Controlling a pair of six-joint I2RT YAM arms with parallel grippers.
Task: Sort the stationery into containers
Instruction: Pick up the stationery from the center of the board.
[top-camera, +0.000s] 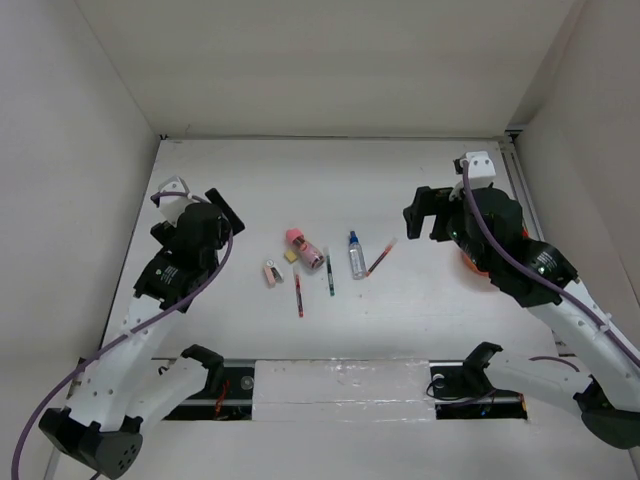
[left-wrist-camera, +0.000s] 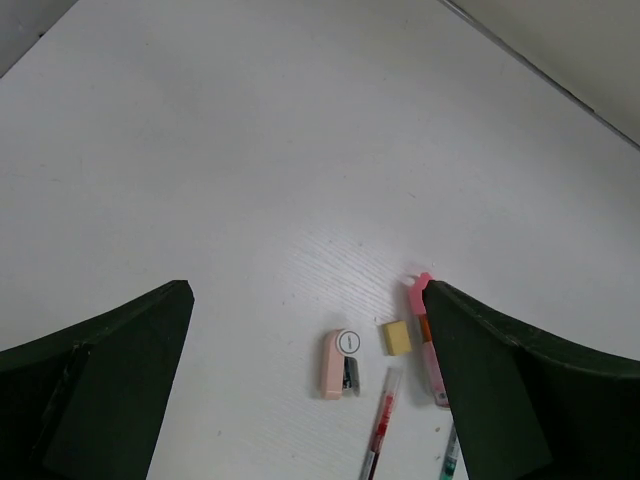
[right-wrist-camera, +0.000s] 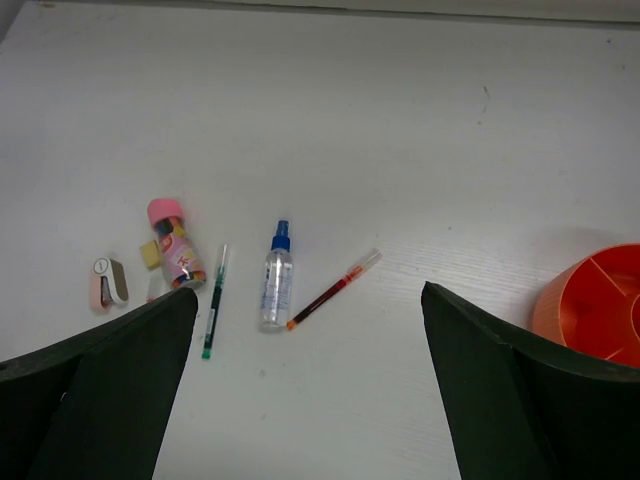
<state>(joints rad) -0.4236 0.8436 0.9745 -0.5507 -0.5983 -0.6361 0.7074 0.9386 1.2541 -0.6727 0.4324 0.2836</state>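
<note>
Sorted: nothing seen in the orange container (right-wrist-camera: 597, 305).
Remaining: red pen (top-camera: 298, 296), green pen (top-camera: 329, 272), orange pen (top-camera: 381, 257), tube (top-camera: 303, 249), bottle (top-camera: 356, 258), pink-white piece (top-camera: 271, 272) and eraser (left-wrist-camera: 396, 338), all loose on the desk (top-camera: 300, 180).
Jaws: both pairs wide open, empty.

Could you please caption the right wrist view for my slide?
Open right gripper facing a pink-capped tube, green pen, bottle and red pen on the table, orange container at image right.

White surface (top-camera: 420, 180). Pink-capped tube (right-wrist-camera: 178, 250) with a patterned label; clear bottle (right-wrist-camera: 277, 285), blue cap; red pen (top-camera: 298, 296); dark-green pen (right-wrist-camera: 214, 300); orange pen (right-wrist-camera: 334, 290); pale yellow eraser (left-wrist-camera: 396, 337); orange-red cup (right-wrist-camera: 548, 312).
</note>
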